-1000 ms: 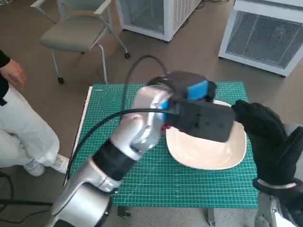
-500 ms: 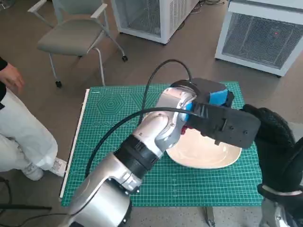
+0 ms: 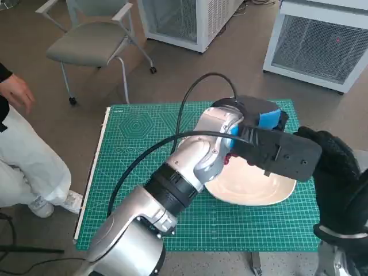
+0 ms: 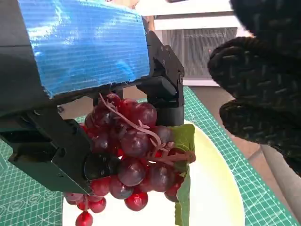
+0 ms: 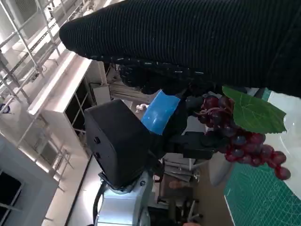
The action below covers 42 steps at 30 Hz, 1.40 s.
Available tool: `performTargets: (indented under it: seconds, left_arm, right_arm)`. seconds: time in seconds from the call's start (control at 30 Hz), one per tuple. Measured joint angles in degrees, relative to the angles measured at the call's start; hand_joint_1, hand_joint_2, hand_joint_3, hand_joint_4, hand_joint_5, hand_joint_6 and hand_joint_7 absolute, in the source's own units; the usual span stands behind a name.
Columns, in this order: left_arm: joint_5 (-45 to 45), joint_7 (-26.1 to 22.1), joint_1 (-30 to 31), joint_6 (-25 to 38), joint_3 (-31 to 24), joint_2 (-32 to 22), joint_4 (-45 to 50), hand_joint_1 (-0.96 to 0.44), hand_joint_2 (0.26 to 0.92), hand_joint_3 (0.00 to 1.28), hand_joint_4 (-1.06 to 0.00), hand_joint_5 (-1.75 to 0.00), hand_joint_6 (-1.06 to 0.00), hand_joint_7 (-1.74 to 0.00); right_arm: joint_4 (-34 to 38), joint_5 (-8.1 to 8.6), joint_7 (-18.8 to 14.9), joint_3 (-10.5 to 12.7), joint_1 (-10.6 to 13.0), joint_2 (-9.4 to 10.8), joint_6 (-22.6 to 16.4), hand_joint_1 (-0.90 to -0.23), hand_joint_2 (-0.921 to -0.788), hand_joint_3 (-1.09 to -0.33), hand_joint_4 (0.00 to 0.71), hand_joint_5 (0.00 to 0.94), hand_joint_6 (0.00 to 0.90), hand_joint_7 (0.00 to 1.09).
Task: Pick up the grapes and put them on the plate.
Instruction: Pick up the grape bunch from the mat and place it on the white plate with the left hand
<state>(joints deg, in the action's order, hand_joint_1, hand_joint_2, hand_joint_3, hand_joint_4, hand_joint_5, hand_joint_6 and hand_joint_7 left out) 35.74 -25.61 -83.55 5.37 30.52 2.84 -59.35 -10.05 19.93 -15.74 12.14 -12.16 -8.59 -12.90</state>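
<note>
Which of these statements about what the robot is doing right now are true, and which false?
1. The left hand holds the grapes. True.
2. The grapes lie flat on the plate. False: they hang in the hand above it.
3. The bunch has a green leaf. True.
4. The table is covered by a red mat. False: the cutting mat is green.
5. The right hand grips the plate. False: it stays beside it.

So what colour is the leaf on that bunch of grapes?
Green. The leaf shows best in the right wrist view, against the dark red grapes.
</note>
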Motion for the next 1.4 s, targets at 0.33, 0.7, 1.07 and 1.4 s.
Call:
performTargets:
  seconds: [0.33,0.7,1.07,1.4]
  left_arm:
    - [-2.4,0.5,0.06,-0.71,-1.68,0.41,-3.83,0.4,0.456,0.97,-0.64,-1.53,-0.34,-0.23]
    - [-3.27,-0.49,0.06,0.61,-2.32,1.72,-5.15,0.44,0.415,1.01,-0.67,-1.52,-0.32,-0.07]
    - [-4.25,1.39,0.73,-2.98,-2.67,1.51,-5.15,0.4,0.607,0.67,-0.66,-1.4,-0.36,-0.04]
    - [-5.75,3.9,3.13,-7.93,-4.49,-0.3,-5.17,-0.24,0.871,0.06,-0.32,-0.28,-0.32,-0.01]
  right_arm:
    - [0.11,-0.01,0.06,-0.19,-0.01,0.0,-0.3,-0.408,-0.921,-0.613,0.421,0.67,0.189,0.97]
    - [0.97,0.03,-0.11,-0.19,-0.03,-0.09,-0.6,-0.406,-0.921,-0.619,0.422,0.669,0.189,0.97]
    - [1.4,0.14,-0.58,-0.17,-0.03,-0.16,-1.1,-0.405,-0.921,-0.622,0.419,0.671,0.185,0.97]
    - [2.04,0.17,-0.85,-0.34,-0.12,-0.16,-0.99,-0.404,-0.921,-0.624,0.416,0.674,0.182,0.97]
